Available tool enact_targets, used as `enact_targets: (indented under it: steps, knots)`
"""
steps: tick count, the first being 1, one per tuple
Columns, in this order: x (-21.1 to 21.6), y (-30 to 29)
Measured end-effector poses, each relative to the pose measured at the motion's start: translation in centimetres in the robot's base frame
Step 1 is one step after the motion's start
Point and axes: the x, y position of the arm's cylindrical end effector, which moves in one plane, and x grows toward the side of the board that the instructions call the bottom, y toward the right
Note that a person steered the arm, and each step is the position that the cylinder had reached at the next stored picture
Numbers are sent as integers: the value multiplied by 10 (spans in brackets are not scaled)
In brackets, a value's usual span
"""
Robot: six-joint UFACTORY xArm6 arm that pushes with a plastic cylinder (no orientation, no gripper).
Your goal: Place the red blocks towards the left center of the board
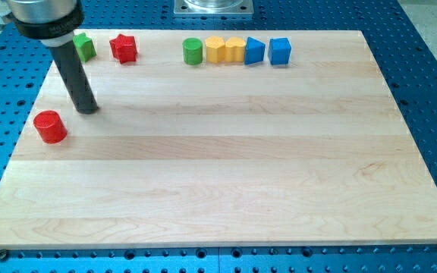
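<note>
Two red blocks: one close to my tip, one far from it.
Red cylinder block [50, 126]: at the wooden board's [226, 189] left edge, just beside my tip, toward the view's bottom-left.
My tip [88, 108]: bare dark rod, no jaws, holding nothing; apart from every block.
Red star-shaped block [124, 48]: near the view's top, up and right of my tip.
Green block [86, 47]: partly hidden behind the rod.
Judgement: the star needs pushing down-left from its far side.
</note>
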Motion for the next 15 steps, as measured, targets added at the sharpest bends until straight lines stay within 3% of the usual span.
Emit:
enact_targets:
  steps: [2,3,4,5,6,7,8,10,11,12,13,14,15]
  knots:
    - [85,-10]
    - [60,-2]
    - [-1,-22]
    - [-61,-8]
    - [-92,25]
    - [-89,93]
    - [-117,95]
    - [-135,92]
    - [-184,92]
    - [-176,63]
    - [-110,42]
    - [-69,44]
    - [-98,49]
